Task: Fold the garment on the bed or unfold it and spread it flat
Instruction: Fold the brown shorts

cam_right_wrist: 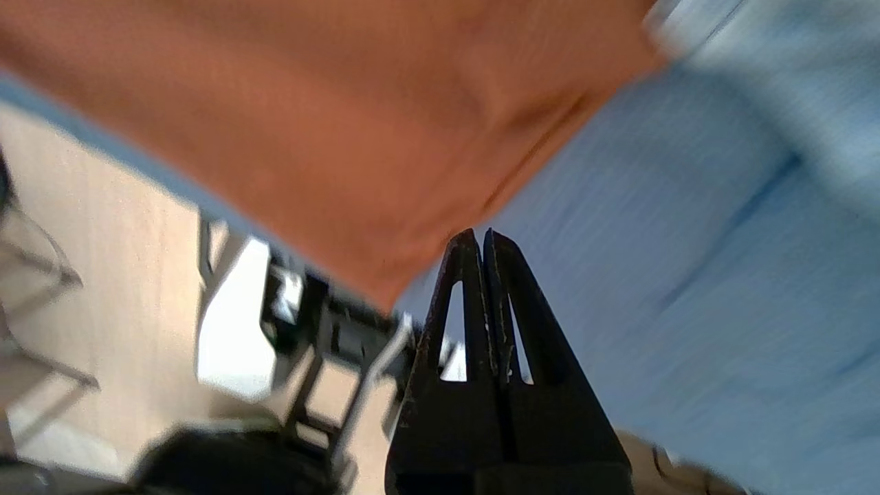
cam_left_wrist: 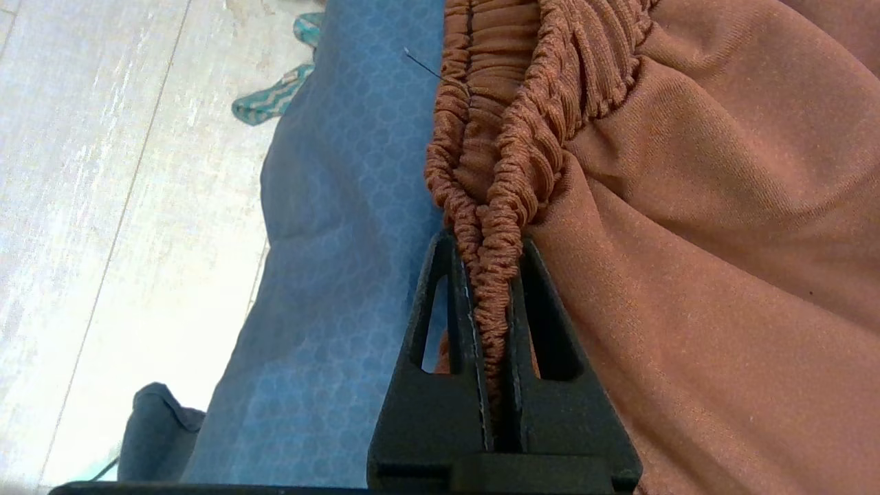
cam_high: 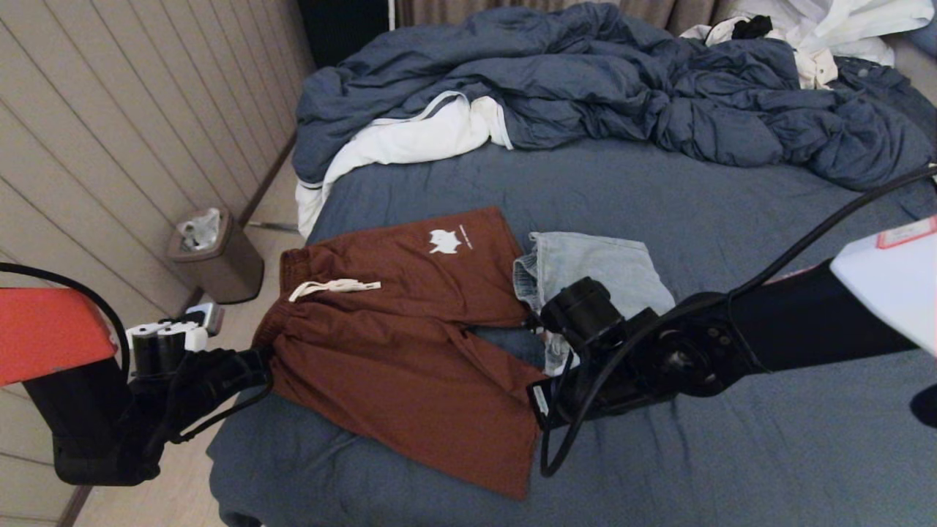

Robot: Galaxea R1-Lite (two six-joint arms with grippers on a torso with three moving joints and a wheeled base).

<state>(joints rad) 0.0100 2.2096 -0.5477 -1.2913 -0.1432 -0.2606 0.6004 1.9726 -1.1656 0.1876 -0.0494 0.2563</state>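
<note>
Rust-brown shorts point(cam_high: 410, 344) with a white drawstring and a white logo lie spread on the bed's slate-blue sheet point(cam_high: 732, 454), both legs pointing right. My left gripper point(cam_left_wrist: 489, 240) is at the waistband's near corner by the bed's left edge. It is shut on the gathered elastic waistband point(cam_left_wrist: 522, 158). In the head view the same left gripper point(cam_high: 262, 359) touches that corner. My right gripper point(cam_right_wrist: 479, 234) hovers over the near leg's hem corner point(cam_right_wrist: 385, 275), shut with nothing in it.
Light-blue denim shorts point(cam_high: 600, 267) lie crumpled just right of the brown pair, partly under my right arm point(cam_high: 695, 351). A rumpled blue duvet point(cam_high: 585, 80) and white linens point(cam_high: 410, 139) fill the far side. A bin point(cam_high: 216, 260) stands on the floor at the left.
</note>
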